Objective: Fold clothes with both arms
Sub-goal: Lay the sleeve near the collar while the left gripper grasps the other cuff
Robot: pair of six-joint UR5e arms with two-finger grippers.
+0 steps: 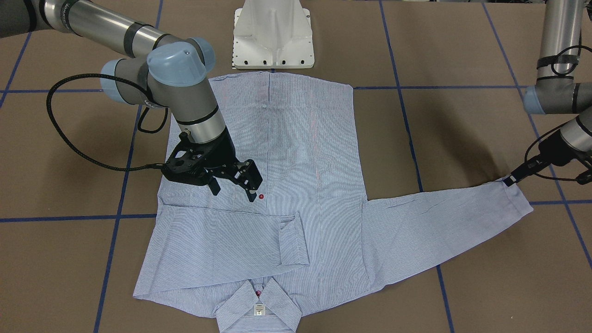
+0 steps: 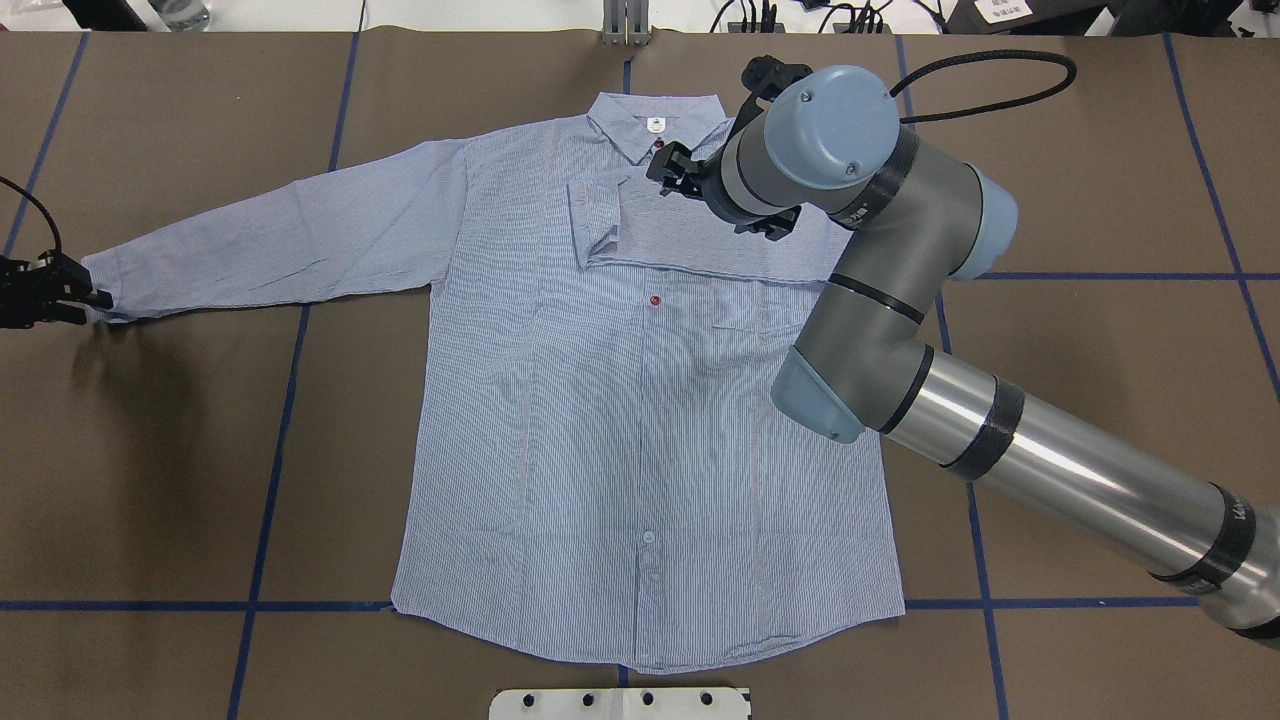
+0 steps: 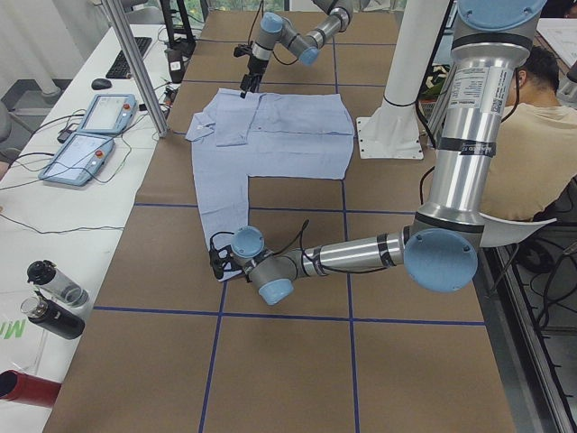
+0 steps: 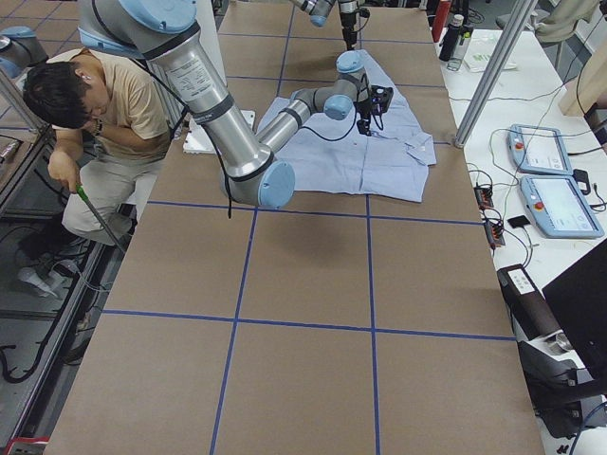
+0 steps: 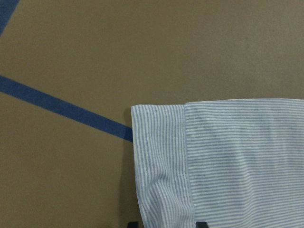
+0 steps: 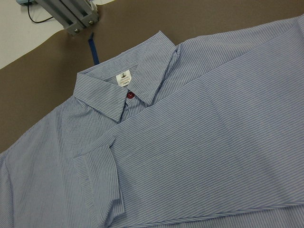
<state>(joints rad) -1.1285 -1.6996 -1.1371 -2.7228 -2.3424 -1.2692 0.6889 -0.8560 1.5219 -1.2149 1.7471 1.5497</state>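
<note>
The striped shirt (image 1: 300,152) lies flat and face up on the brown table, also in the overhead view (image 2: 620,420). Its collar (image 2: 655,125) is at the far side from the robot. One sleeve (image 1: 222,240) is folded across the chest, and its cuff (image 2: 595,220) lies near the button placket. The other sleeve (image 2: 270,240) stretches straight out sideways. My left gripper (image 2: 98,298) is low at the end of that sleeve and closing on its cuff (image 5: 161,156). My right gripper (image 1: 233,190) hangs open and empty above the chest, beside the folded sleeve (image 6: 213,142).
The white pedestal base (image 1: 273,37) stands at the shirt's hem. Blue tape lines (image 2: 270,500) cross the table. A seated person (image 4: 95,114) is beside the robot. Teach pendants (image 3: 90,126), a metal post (image 3: 135,63) and bottles (image 3: 54,289) are on the far bench.
</note>
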